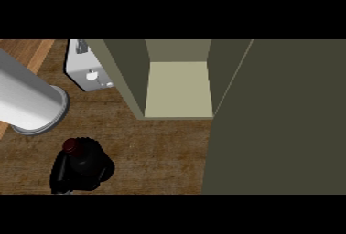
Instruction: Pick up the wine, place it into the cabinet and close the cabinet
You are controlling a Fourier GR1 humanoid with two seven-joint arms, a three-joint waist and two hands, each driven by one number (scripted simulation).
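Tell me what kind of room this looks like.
Probably a kitchen: a wooden counter, an open cabinet standing on it, and a wine bottle in the left hand.

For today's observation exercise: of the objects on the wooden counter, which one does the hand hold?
The wine bottle, dark with a red top, at lower left: the left hand curls round it. The grey cylinder and white appliance stand untouched.

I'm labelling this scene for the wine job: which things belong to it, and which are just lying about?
Belong:
- wine bottle, in the hand
- cabinet, with its open door

Lying about:
- white appliance
- grey cylinder
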